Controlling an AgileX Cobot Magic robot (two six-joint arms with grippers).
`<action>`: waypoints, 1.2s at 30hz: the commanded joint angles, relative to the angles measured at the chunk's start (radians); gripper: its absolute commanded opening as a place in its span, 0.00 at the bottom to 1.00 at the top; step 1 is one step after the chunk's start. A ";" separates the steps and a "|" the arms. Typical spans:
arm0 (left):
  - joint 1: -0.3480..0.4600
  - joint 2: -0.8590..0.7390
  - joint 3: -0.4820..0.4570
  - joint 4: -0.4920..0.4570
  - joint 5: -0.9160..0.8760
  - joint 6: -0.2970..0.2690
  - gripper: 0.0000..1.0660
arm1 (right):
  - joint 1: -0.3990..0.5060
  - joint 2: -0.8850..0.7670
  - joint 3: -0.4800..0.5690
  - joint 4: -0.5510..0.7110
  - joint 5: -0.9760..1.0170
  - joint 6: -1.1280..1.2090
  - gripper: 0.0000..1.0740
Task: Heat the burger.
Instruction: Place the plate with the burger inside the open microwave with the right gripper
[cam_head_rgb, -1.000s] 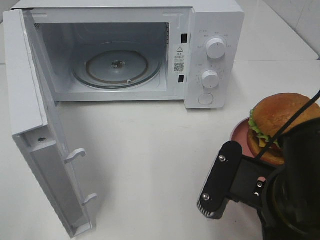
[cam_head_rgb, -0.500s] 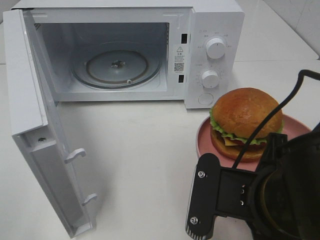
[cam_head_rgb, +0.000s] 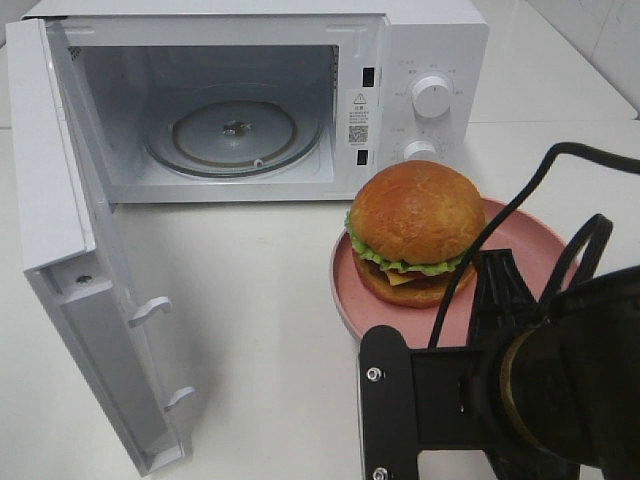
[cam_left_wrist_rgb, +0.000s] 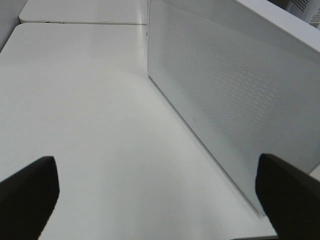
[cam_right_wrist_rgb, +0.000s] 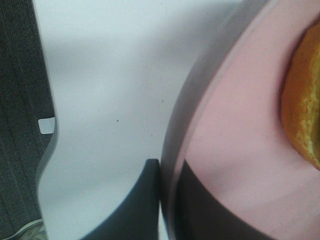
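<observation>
Squarely on a round pink plate (cam_head_rgb: 530, 235) sits the burger (cam_head_rgb: 417, 228), a plump, round one. Its domed bun is glossy golden-brown with a finely pitted skin. Under it a frill of green lettuce runs round the edge, then a dark patty, a corner of yellow cheese hanging out at the front, and a paler bottom bun. It stands upright and whole, on the half of the plate far from the right tool (cam_right_wrist_rgb: 169, 167).

That tool is clamped on the plate's near rim: in the right wrist view one black finger lies over the pink surface and the other under the edge, with the rim pinched between them. The burger's bun shows just ahead of the fingertips. A soft shadow lies on the white tabletop (cam_head_rgb: 260, 270) beside the rim. A black cable (cam_head_rgb: 520, 195) arcs up from the arm and crosses in front of the plate's edge in the high view.

Ahead of the right tool and off to its left stands a white box-shaped microwave (cam_head_rgb: 440, 40). Its door (cam_head_rgb: 60, 200) is swung wide and its round glass turntable (cam_head_rgb: 235, 130) is bare. Two white knobs (cam_head_rgb: 432, 96) sit on the control panel straight ahead of the tool, the lower one partly hidden behind the bun.

The left tool (cam_left_wrist_rgb: 157, 175) has its fingers spread wide with nothing between them. It hangs over bare tabletop, with a white, finely dotted panel (cam_left_wrist_rgb: 235, 100) standing upright close beside one finger.
</observation>
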 joint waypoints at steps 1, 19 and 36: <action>0.003 -0.014 -0.001 -0.003 -0.009 -0.001 0.94 | 0.001 -0.011 -0.002 -0.071 -0.047 -0.017 0.00; 0.003 -0.014 -0.001 -0.003 -0.009 -0.001 0.94 | -0.137 -0.010 -0.002 -0.143 -0.270 -0.220 0.00; 0.003 -0.014 -0.001 -0.003 -0.009 -0.001 0.94 | -0.328 -0.010 -0.047 0.090 -0.378 -0.704 0.00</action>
